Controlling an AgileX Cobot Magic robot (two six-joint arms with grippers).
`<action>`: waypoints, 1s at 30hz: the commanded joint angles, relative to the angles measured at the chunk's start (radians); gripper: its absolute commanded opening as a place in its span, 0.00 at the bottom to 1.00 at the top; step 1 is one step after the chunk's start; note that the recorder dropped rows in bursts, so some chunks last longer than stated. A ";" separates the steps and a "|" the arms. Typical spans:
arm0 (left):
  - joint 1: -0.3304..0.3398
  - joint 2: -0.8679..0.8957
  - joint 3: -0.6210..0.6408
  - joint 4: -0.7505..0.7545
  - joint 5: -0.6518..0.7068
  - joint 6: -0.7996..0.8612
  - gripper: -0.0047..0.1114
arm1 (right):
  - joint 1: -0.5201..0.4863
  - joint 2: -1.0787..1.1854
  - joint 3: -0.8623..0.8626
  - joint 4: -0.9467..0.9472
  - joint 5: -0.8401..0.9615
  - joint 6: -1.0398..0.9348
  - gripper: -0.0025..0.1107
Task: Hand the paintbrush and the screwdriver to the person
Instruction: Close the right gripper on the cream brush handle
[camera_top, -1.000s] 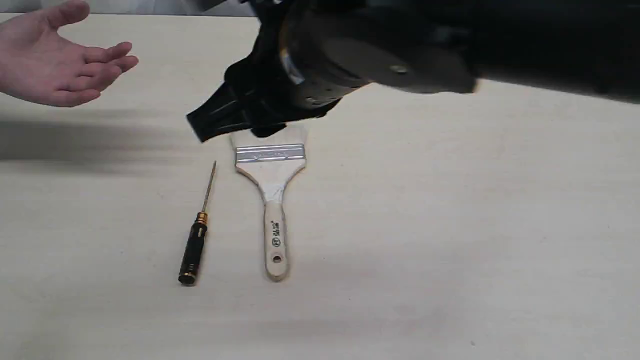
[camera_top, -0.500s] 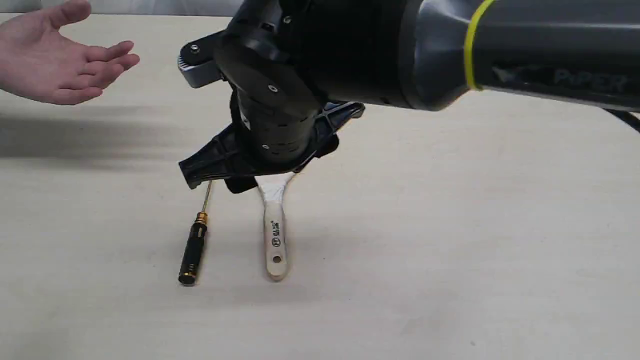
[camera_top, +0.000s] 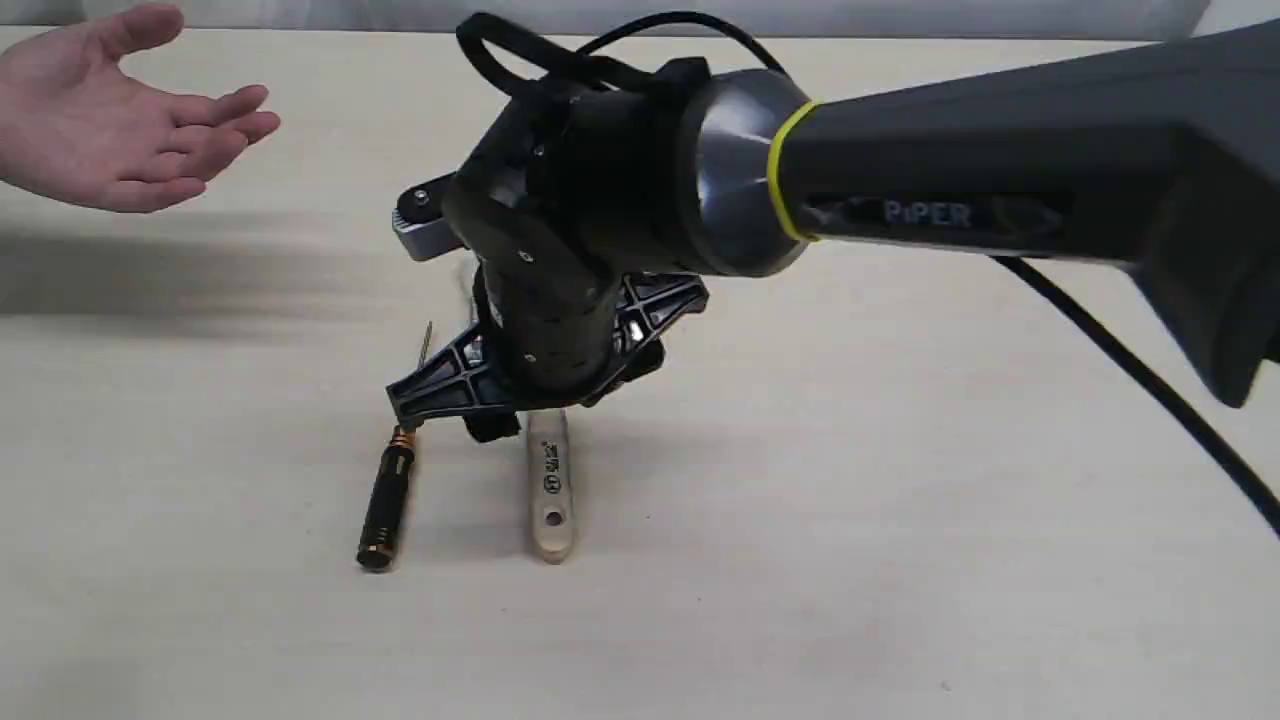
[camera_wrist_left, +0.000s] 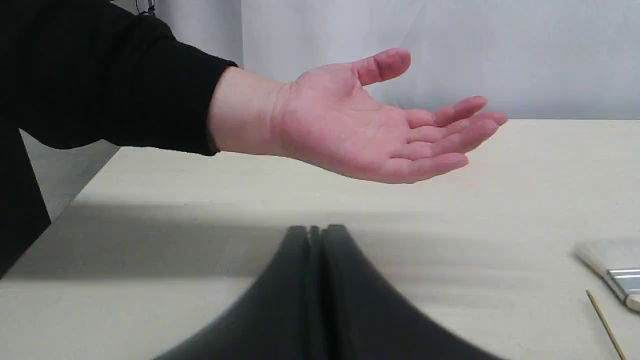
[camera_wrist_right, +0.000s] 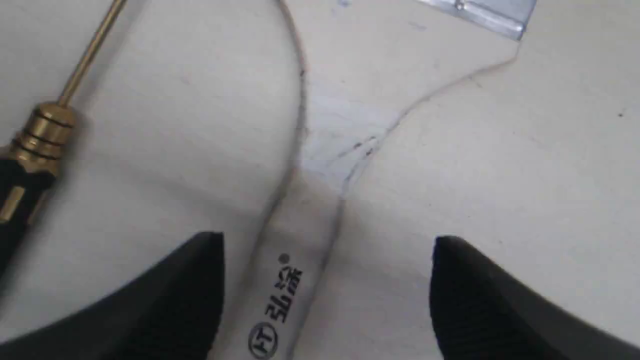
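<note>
The paintbrush pickup is in hand: its handle, flat on the table, is bracketed by the spread jaws of the right gripper. Lowering and closing are called for next. The left gripper is seen with jaws pressed together.

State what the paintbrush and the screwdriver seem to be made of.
Paintbrush: pale, matte handle with printed mark, probably unvarnished wood; ferrule shiny silver, likely sheet metal.
Screwdriver: black handle, plastic or coated metal, unclear; collar and shaft brass-coloured metal.
</note>
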 joint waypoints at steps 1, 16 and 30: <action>-0.006 -0.002 0.002 -0.005 -0.009 -0.002 0.04 | -0.006 0.022 -0.036 0.009 -0.004 -0.006 0.57; -0.006 -0.002 0.002 -0.005 -0.009 -0.002 0.04 | -0.035 0.160 -0.190 0.064 0.089 0.040 0.57; -0.006 -0.002 0.002 -0.001 -0.012 -0.002 0.04 | -0.055 0.192 -0.190 0.073 0.025 0.102 0.56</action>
